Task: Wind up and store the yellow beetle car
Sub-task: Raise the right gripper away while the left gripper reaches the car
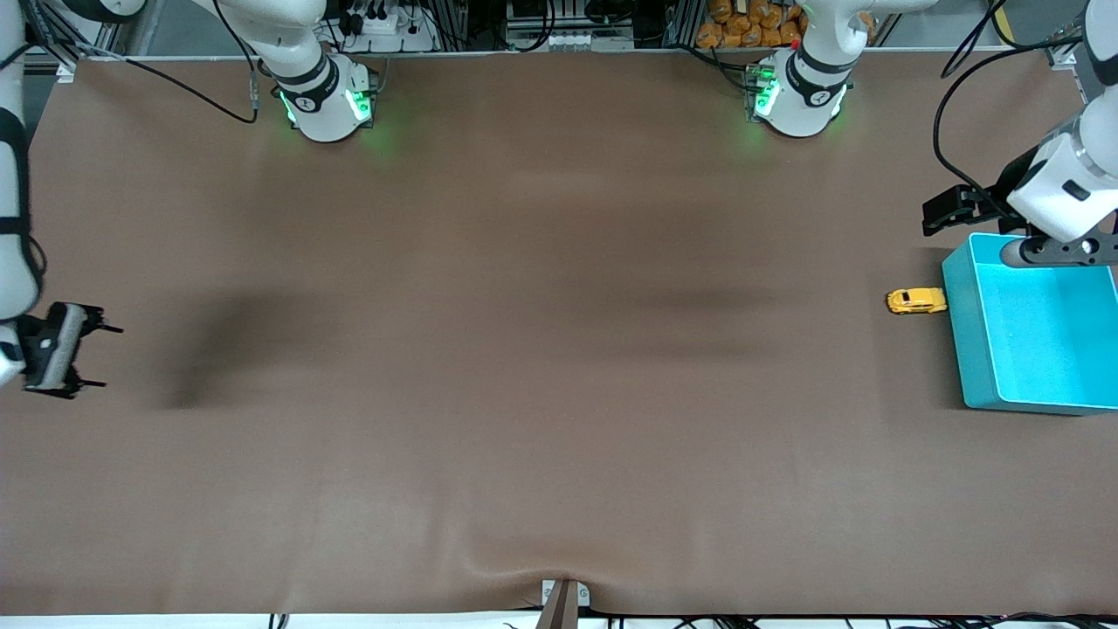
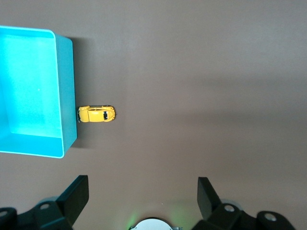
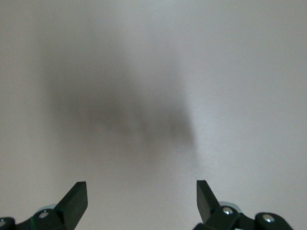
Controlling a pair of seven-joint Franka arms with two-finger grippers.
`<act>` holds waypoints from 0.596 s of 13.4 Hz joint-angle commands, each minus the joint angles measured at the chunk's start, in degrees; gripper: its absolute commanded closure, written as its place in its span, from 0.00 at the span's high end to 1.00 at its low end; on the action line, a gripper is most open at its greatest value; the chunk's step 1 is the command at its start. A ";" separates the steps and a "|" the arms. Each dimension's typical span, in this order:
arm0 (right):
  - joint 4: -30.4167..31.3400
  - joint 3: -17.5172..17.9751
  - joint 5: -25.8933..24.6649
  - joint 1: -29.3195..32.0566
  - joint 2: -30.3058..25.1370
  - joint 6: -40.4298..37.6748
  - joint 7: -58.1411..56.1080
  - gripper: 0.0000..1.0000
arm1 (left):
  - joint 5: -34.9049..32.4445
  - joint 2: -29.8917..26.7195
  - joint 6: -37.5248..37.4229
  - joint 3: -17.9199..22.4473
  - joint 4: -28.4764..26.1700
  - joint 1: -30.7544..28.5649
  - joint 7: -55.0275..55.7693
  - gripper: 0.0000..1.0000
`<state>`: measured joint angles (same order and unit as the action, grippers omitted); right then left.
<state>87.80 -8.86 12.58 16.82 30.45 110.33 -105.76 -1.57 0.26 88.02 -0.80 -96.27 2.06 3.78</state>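
Left gripper (image 2: pixel 143 201) released, jaws spread wide with nothing between them, raised over the table's (image 1: pixel 559 349) edge at the left arm's end, above the teal bin's (image 1: pixel 961 349) rim nearest the arm bases. Yellow beetle car (image 1: pixel 916 300) down on the table below and well apart from those fingers (image 2: pixel 76 197), untouched, resting on its wheels, one end touching or just short of the bin's outer wall; contact hard to settle. Bin partly cut off at the frame edge in both the front and left wrist views, one corner covered by the left arm's wrist. Nothing lying between car and gripper. Right gripper (image 3: pixel 142 201) also released and empty, waiting over bare brown tabletop at the right arm's end, well apart from car and bin.
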 commanded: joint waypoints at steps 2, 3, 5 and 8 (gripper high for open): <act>-6.75 1.74 1.92 -0.81 -6.00 -7.06 17.12 1.00 | -0.18 -0.08 4.16 -0.08 -4.96 -2.40 5.15 1.00; -8.25 1.83 1.83 -2.56 -7.93 -7.58 22.39 1.00 | -0.27 -0.08 6.27 -0.08 -7.15 -2.41 9.53 1.00; -9.58 1.74 1.83 -5.90 -10.67 -8.90 33.64 1.00 | -0.36 -0.17 11.44 -0.08 -12.86 -2.50 21.64 1.00; -10.99 1.74 1.57 -11.08 -14.00 -11.01 49.28 1.00 | -1.23 0.09 20.50 -0.08 -20.07 -2.67 39.93 1.00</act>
<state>77.09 -6.75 13.70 8.32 18.22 100.54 -64.55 -1.61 1.58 103.92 -0.63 -111.79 -0.26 34.70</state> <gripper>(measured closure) 0.000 0.000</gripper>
